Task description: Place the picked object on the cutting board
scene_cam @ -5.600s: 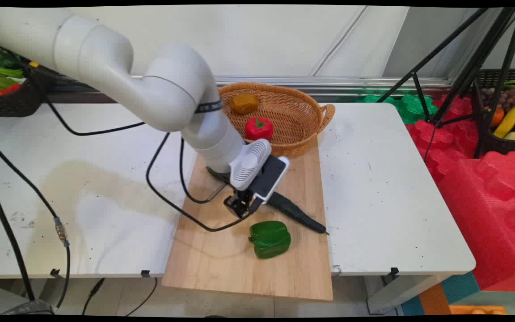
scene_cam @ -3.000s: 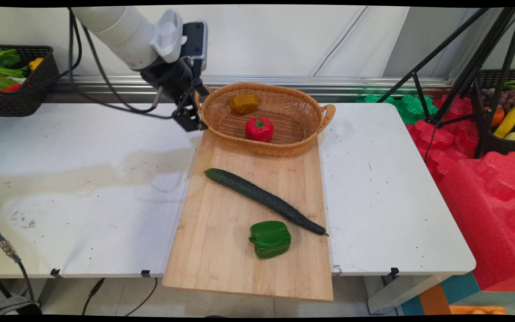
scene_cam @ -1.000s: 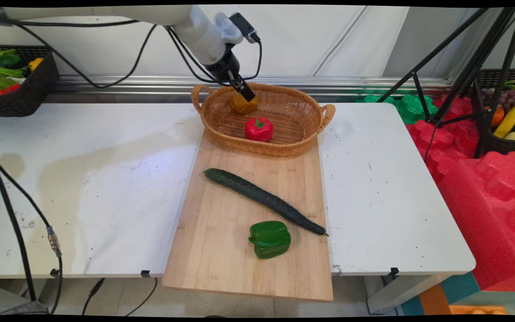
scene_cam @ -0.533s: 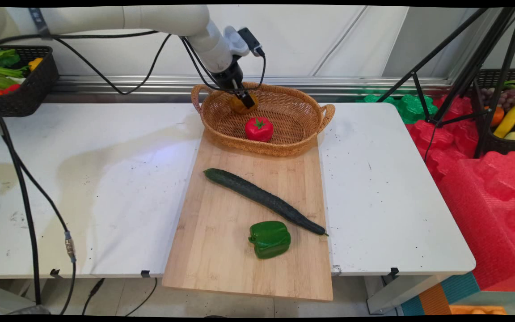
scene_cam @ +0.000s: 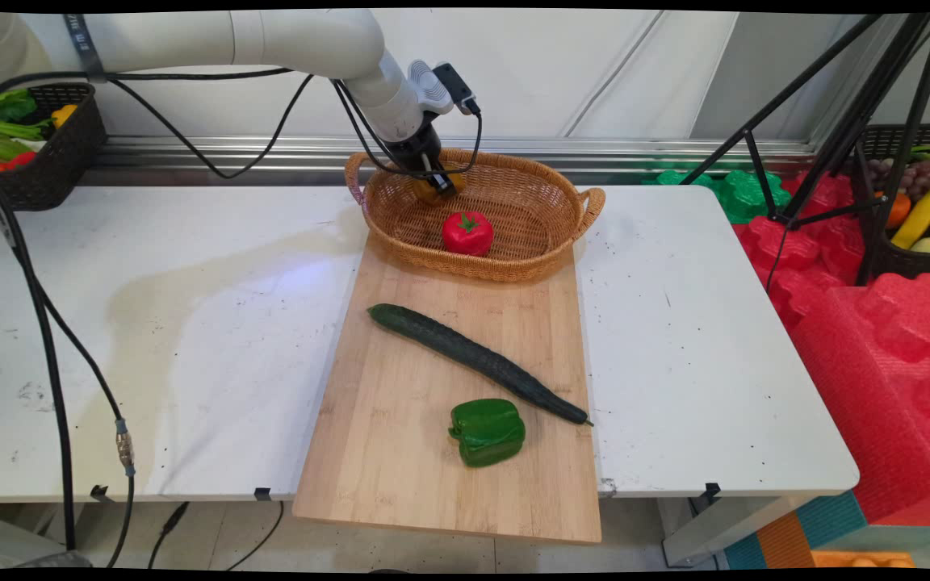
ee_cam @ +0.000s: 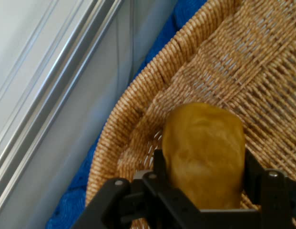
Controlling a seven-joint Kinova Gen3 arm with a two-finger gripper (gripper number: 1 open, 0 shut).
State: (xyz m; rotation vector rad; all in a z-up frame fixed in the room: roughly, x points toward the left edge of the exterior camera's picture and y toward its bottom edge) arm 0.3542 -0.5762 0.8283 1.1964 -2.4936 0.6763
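Upper centre of the frame, at the back of the wicker basket (scene_cam: 550,173): gripper (scene_cam: 442,184) astride the brown potato (ee_cam: 202,152), well centred; clamped or merely close, cannot tell. Tomato (scene_cam: 467,232) nearby.

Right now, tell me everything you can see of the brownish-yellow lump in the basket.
The brownish-yellow lump is rounded and matte, potato-like, with a dimpled skin. It lies in the back-left part of the wicker basket, near the rim, on the woven floor. The gripper straddles it, one black finger on each side, close against its flanks.
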